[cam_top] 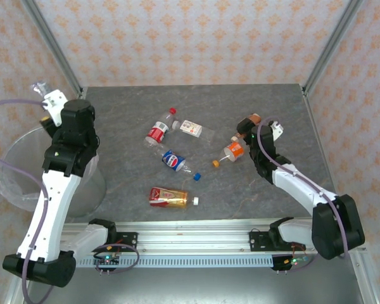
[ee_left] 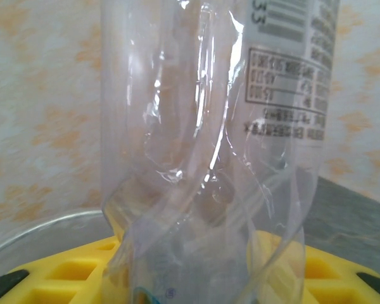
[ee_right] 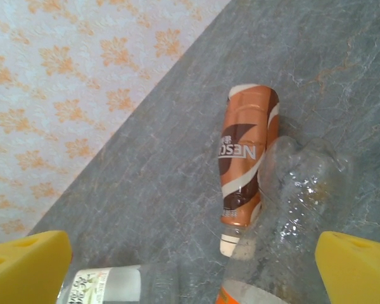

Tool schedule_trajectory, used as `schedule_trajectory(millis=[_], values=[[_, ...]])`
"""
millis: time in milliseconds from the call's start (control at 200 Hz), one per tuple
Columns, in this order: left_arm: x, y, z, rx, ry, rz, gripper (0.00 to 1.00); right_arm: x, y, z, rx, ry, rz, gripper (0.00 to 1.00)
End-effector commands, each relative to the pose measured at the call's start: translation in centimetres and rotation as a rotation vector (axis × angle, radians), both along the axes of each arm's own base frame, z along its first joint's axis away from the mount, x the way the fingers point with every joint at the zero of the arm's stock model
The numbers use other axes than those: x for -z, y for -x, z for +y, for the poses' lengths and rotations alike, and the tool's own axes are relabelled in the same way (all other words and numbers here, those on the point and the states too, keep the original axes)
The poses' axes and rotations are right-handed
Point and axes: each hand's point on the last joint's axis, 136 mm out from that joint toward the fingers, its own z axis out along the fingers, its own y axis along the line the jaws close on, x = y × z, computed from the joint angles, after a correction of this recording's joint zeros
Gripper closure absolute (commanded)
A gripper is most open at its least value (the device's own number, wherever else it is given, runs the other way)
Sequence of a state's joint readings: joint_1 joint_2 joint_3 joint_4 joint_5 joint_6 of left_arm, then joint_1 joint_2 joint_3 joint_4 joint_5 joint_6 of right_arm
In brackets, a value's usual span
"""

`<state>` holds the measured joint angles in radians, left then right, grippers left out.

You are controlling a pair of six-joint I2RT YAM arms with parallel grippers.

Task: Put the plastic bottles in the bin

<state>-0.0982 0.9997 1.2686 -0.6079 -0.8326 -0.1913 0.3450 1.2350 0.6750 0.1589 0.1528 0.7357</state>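
Grey stone-look table [cam_top: 240,209] in a metal-framed booth, with cream wallpaper with orange motifs [cam_top: 177,38] on the walls.

The left gripper [cam_top: 47,100] was raised off the table. Its yellow fingers [ee_left: 57,275] were clamped on a clear crushed bottle [ee_left: 202,158]. The bottle stood upright between them, with a white printed label on its upper part. Under those fingers sat the bin [cam_top: 16,168], round and lined with crinkly clear plastic, at the left edge of the table. A curved rim showed just above the left finger in the left wrist view. I could not tell whether the bottle hung over the opening itself or over the far rim.

The right gripper [ee_right: 190,272] was low over the table, its fingers [ee_right: 25,266] spread wide and holding nothing. Between them lay the clear body of the orange-label bottle [ee_right: 291,202]; neither finger seemed to touch it. Just ahead of the fingertips lay the brown bottle [ee_right: 244,164], on its side and up against the orange-label bottle. The white-label bottle [ee_right: 107,285] lay close beside the finger on the left of the right wrist view.

Well apart from the right fingers, toward the middle of the table, three more bottles lay on their sides:
- the red-label bottle [cam_top: 158,131], with a red cap
- the blue-label bottle [cam_top: 175,160], with a blue cap
- the red-and-yellow bottle [cam_top: 169,197], with a white cap, nearest the arm bases
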Motion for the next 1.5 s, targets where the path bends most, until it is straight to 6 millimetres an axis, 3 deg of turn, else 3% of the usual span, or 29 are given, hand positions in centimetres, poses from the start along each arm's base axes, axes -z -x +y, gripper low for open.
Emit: schedule_trajectory(millis=[0, 315, 651, 826, 1051, 1496], values=[[0.2, 2.6, 2.0, -0.16, -0.025, -0.051, 0.53, -1.8, -1.2, 0.5, -0.008, -0.019, -0.038, 0.01], [5.4, 5.6, 4.3, -0.232, 0.12, -0.15, 0.51, -2.7, -2.1, 0.9, -0.022, -0.004, -0.047, 0.01], [10.8, 5.3, 4.6, -0.221, 0.301, -0.121, 0.51, -2.1, -3.0, 2.1, -0.061, -0.035, -0.021, 0.01], [12.9, 5.6, 4.5, -0.253, 0.346, -0.124, 0.46, -1.9, -3.0, 2.4, -0.083, -0.022, 0.002, 0.01], [13.4, 5.4, 4.5, -0.285, 0.39, -0.14, 0.21, -1.7, -2.8, 2.7, -0.094, -0.012, 0.014, 0.01], [11.6, 4.2, 3.6, -0.199, 0.438, -0.176, 0.05, -1.1, -2.4, 2.4, -0.086, 0.014, 0.03, 0.01]])
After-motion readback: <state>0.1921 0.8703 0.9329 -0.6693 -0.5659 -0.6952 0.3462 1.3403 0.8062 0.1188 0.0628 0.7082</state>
